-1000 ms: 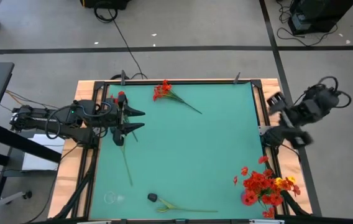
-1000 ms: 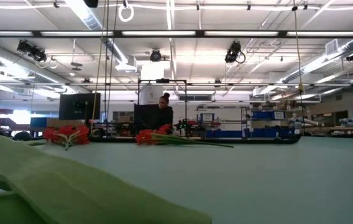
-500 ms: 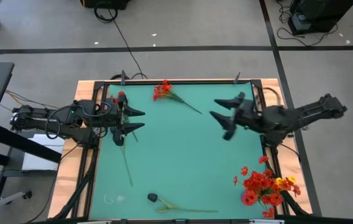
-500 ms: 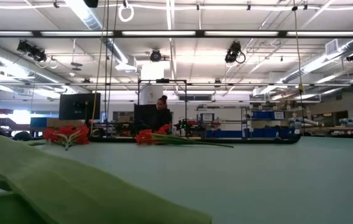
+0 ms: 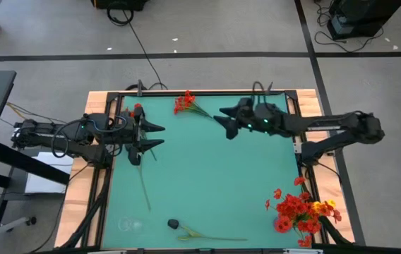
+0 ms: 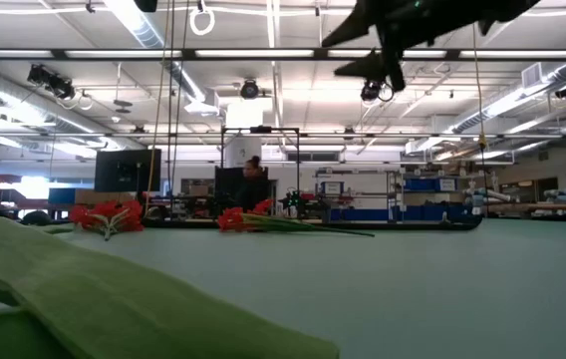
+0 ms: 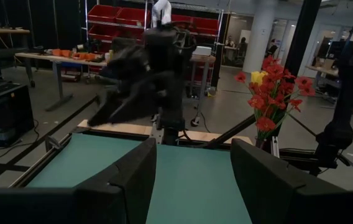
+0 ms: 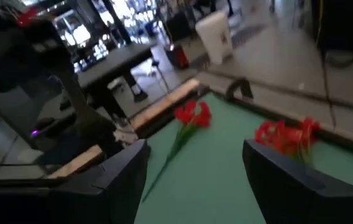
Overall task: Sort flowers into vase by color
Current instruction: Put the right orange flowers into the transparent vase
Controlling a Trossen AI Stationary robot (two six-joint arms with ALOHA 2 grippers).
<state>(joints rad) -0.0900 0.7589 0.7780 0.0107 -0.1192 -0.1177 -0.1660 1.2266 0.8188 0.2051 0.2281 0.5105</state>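
You're in a big open lab hall: ceiling strip lights (image 6: 263, 53), workbenches (image 7: 58, 59), red storage bins (image 7: 111, 15) on racks.

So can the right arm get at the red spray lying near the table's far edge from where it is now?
Probably yes. The right gripper hangs open above the mat, just beside the red spray, which lies flat by itself with its stem trailing toward the gripper. Nothing sits between them; the left gripper waits off to the side.

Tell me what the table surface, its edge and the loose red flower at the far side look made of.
Table surface: likely a matte teal mat, flat and glare-free. Edge: pale wood, apparently unpainted, grain too small to tell. Red flower: probably fabric or plastic, given its uniformly bright petals and thin, stiff green stem.
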